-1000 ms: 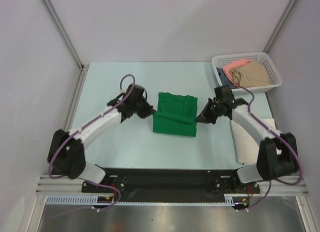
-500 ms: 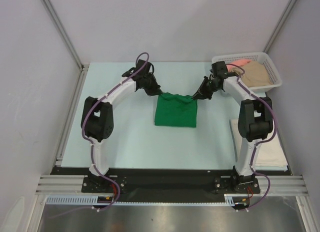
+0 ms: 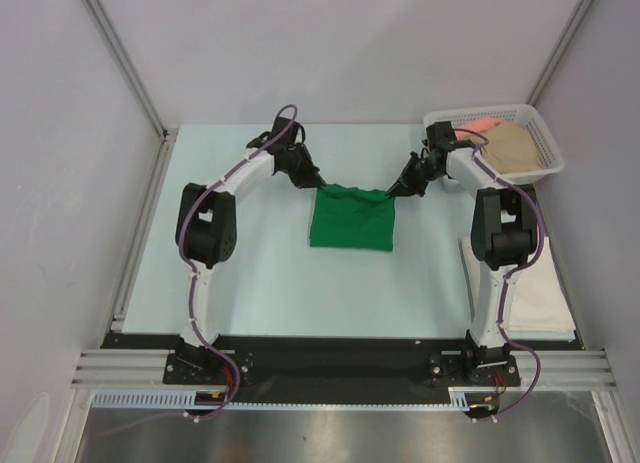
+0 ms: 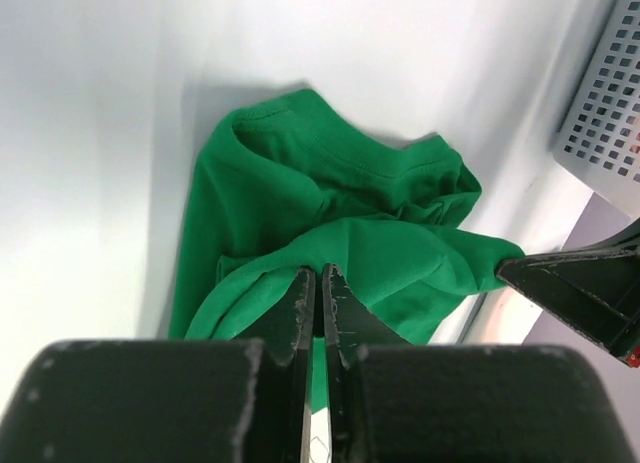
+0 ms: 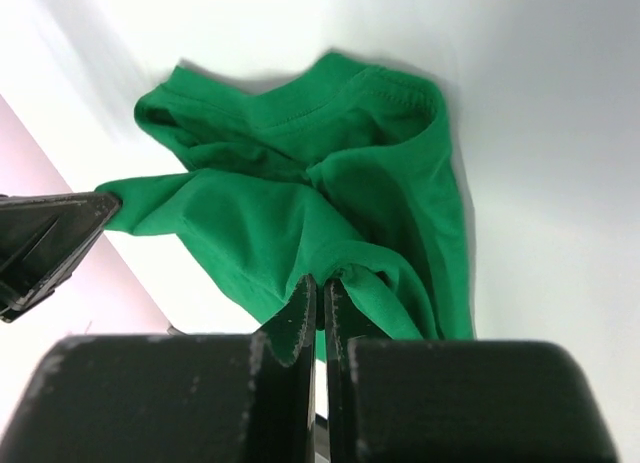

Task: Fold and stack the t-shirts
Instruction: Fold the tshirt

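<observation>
The bright green t-shirt (image 3: 351,219) lies folded in the middle of the table. My left gripper (image 3: 314,182) is shut on its far left corner, which shows in the left wrist view (image 4: 330,243). My right gripper (image 3: 392,192) is shut on its far right corner, which shows in the right wrist view (image 5: 300,213). Both corners are held just above the cloth's far edge. A salmon-pink t-shirt (image 3: 476,126) and a tan t-shirt (image 3: 515,145) lie in the white basket (image 3: 540,123). A cream-white t-shirt (image 3: 530,293) lies folded at the right edge.
The white mesh basket stands at the far right corner, close behind my right arm; its wall shows in the left wrist view (image 4: 610,93). Grey walls and metal posts enclose the table on three sides.
Both arms have reached far across the table, carrying the green shirt's near edge over to its far edge. The shirt now lies folded shorter.
</observation>
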